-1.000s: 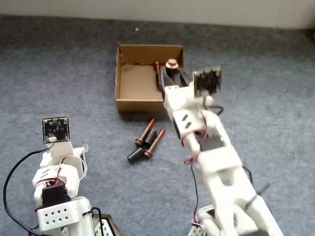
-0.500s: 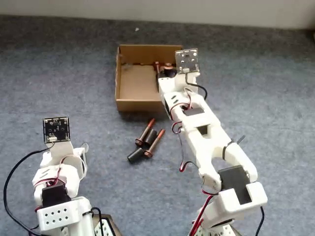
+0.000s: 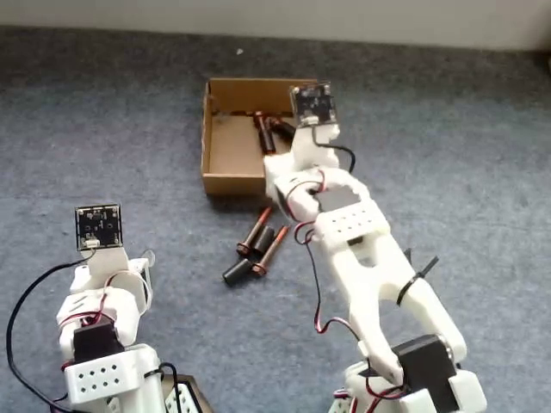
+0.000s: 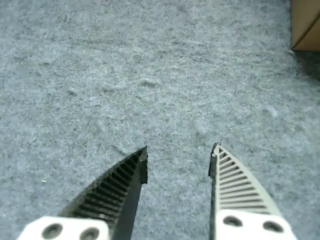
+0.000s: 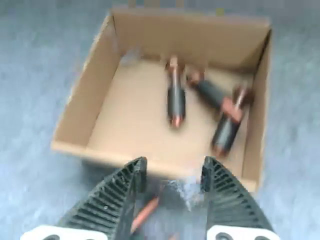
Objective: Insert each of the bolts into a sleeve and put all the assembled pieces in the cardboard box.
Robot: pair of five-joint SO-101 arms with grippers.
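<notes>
Right claw (image 5: pixel 172 165) hangs spread and empty, its tips just above the near wall of the cardboard box (image 5: pixel 82 107). Ahead of the tips, three assembled pieces lie on the box floor. One piece (image 5: pixel 175 97) lies alone near the middle, pointing away from the claw. A second piece (image 5: pixel 210 92) and a third piece (image 5: pixel 227 125) lie touching each other close to the side wall. Below the claw, outside the box, a copper bolt (image 5: pixel 145 212) shows on the carpet (image 5: pixel 30 60) between the two fingers. From the high view, two loose bolts (image 3: pixel 255 231) and two black sleeves (image 3: pixel 239 269) lie together behind the claw, just beside its arm.

Left claw (image 4: pixel 180 150) is also spread and empty, low over bare carpet. A corner of the box (image 4: pixel 305 25) sits well ahead of it and off to one side.
</notes>
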